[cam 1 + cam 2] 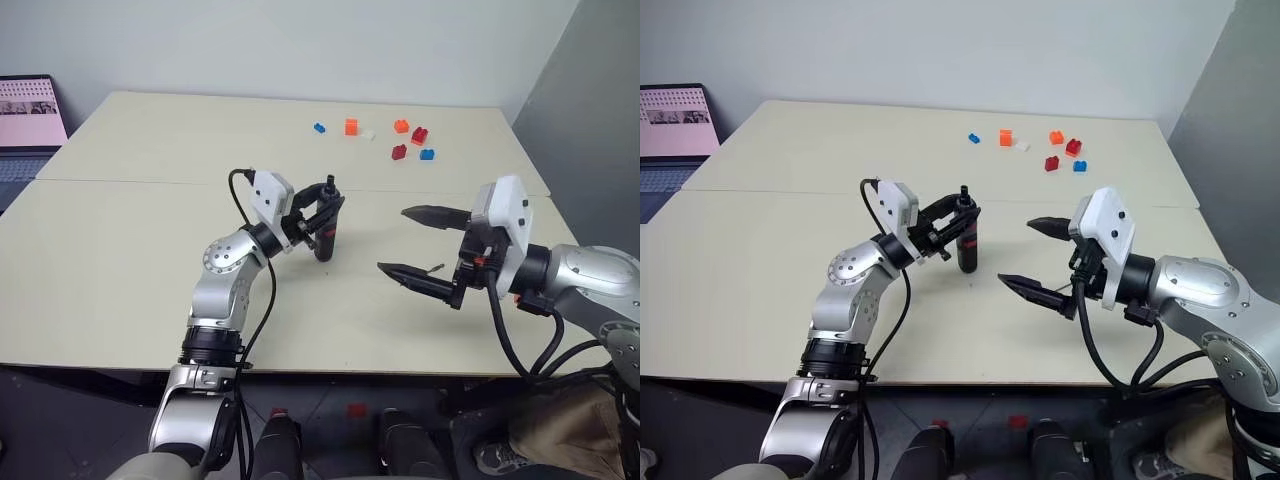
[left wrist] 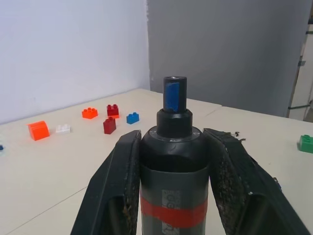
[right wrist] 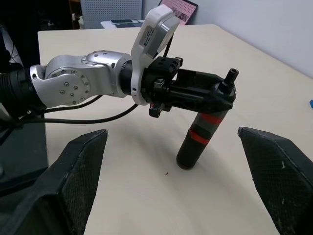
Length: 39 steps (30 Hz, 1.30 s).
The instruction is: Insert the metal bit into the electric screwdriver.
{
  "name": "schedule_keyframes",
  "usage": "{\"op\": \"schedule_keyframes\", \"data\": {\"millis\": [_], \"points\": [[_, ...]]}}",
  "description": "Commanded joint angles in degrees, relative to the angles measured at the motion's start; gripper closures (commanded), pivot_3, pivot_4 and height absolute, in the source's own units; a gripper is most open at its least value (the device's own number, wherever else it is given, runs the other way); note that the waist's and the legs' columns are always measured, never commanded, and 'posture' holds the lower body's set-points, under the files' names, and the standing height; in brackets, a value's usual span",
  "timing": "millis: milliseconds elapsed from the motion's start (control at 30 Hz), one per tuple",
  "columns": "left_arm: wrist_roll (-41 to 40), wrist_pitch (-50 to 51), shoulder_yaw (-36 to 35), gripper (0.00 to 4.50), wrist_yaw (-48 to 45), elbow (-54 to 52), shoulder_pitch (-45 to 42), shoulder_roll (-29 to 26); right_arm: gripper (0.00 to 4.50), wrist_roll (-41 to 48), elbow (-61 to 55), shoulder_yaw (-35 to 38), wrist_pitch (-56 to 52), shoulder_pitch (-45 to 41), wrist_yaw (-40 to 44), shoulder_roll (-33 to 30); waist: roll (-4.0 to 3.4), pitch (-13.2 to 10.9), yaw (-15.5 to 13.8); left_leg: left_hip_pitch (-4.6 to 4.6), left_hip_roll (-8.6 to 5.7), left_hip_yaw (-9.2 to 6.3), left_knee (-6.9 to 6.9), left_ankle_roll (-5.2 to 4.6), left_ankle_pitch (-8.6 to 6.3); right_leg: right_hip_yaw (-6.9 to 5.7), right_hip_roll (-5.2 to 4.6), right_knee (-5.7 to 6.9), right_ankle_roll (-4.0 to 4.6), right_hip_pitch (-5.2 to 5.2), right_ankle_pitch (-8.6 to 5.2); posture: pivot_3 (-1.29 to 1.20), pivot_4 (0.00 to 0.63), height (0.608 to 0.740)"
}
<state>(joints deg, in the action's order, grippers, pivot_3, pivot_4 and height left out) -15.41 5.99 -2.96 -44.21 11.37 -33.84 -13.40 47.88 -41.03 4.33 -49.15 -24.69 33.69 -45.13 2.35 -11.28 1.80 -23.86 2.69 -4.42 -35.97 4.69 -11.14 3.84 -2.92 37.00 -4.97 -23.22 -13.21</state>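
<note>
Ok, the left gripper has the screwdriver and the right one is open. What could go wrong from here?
1. The right gripper is empty. What looks like the bit is a thin sliver flat on the table; it may skid away rather than be pinched.
2. The left gripper clamps the screwdriver near its top and it leans, so a push could pivot it.
3. The left fingers grip just below the socket, so the grippers may collide.

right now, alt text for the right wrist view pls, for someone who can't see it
The left gripper is shut on the electric screwdriver, holding it near its top with its base at the cream table. The right gripper's black fingers stand wide open in the foreground, either side of it.
</note>
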Motion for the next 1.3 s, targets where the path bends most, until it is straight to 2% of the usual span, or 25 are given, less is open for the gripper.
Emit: {"op": "schedule_keyframes", "data": {"millis": [33, 367, 500, 667, 800, 867, 1100, 1267, 1300], "points": [[-1.37, 1.96, -0.40, 2.89, 1.40, -4.15, 1.78, -1.01, 0.00, -1.59, 0.51, 0.00, 1.17, -0.34, 1.89, -1.72, 0.00, 0.00, 0.02, 0.00, 0.00, 0.00, 0.00, 0.00, 0.00, 0.01, 0.00, -0.01, 0.00, 0.00, 0.00, 0.00, 0.150, 0.740], [-2.41, 4.20, 0.47, 2.89, 3.58, -8.22, 3.61, -1.30, 0.00, -6.82, 5.19, -1.64, 4.26, -0.16, 8.49, -5.35, 0.00, 0.00, -0.06, 0.00, 0.00, 0.02, 0.00, 0.00, 0.00, 0.01, 0.00, -0.04, 0.00, 0.00, -0.01, 0.00, 0.150, 0.740], [-1.78, 3.62, 1.63, 2.89, 3.75, -8.24, 3.88, -1.12, 0.00, -16.53, 13.31, -8.62, 11.15, -4.54, 18.14, -10.99, 0.00, 0.00, 0.00, 0.00, -0.01, 0.05, 0.00, 0.00, 0.00, 0.02, -0.01, -0.07, 0.01, -0.01, -0.01, 0.00, 0.150, 0.740], [-0.87, 2.53, 2.73, 2.89, 4.20, -7.85, 3.92, -0.62, 0.00, -32.27, 28.71, -22.40, 25.23, -14.13, 34.68, -14.98, -0.03, 0.00, 0.05, 0.03, 0.00, 0.10, 0.02, 0.01, -0.01, 0.03, -0.02, -0.11, 0.01, -0.03, -0.01, 0.00, 0.150, 0.740], [-0.21, 1.44, 3.63, 2.89, 4.20, -8.03, 4.48, -0.76, 0.00, -45.00, 48.50, -34.30, 38.18, -25.72, 47.60, -10.14, -0.07, -0.03, 0.50, 0.05, 0.00, 0.16, 0.04, 0.02, -0.01, 0.08, -0.03, -0.12, 0.00, -0.05, -0.01, 0.00, 0.150, 0.740], [0.15, 0.96, 4.02, 2.89, 4.53, -8.14, 4.53, -0.79, 0.00, -50.57, 58.99, -38.10, 45.37, -30.72, 50.24, -6.44, -0.10, -0.04, 0.64, 0.07, 0.00, 0.20, 0.06, 0.03, -0.01, 0.09, -0.03, -0.12, -0.02, -0.06, 0.00, 0.00, 0.150, 0.740], [0.88, 0.29, 4.41, 2.89, 5.68, -8.95, 5.14, -0.85, 0.00, -65.10, 89.46, -45.39, 63.68, -43.11, 48.91, 6.36, -0.24, -0.13, 0.69, 0.04, -0.01, 0.18, 0.15, 0.03, 0.00, 0.08, -0.02, -0.12, -0.29, -0.09, 0.14, 0.00, 0.150, 0.740], [1.16, 0.11, 4.83, 2.89, 6.49, -9.96, 5.77, -1.04, 0.00, -70.97, 101.84, -46.50, 68.62, -46.88, 45.65, 12.51, -0.26, -0.14, 0.75, 0.06, 0.00, 0.16, 0.22, 0.03, 0.00, 0.06, -0.02, -0.09, -0.28, -0.09, 0.15, 0.00, 0.150, 0.740], [1.16, 0.14, 4.85, 2.89, 6.58, -10.11, 5.87, -1.08, 0.18, -71.44, 103.16, -46.14, 69.14, -47.15, 45.57, 13.18, -0.26, -0.14, 0.75, 0.06, -0.01, 0.15, 0.22, 0.03, 0.00, 0.06, -0.02, -0.09, -0.28, -0.09, 0.15, 0.00, 0.150, 0.740]]}}
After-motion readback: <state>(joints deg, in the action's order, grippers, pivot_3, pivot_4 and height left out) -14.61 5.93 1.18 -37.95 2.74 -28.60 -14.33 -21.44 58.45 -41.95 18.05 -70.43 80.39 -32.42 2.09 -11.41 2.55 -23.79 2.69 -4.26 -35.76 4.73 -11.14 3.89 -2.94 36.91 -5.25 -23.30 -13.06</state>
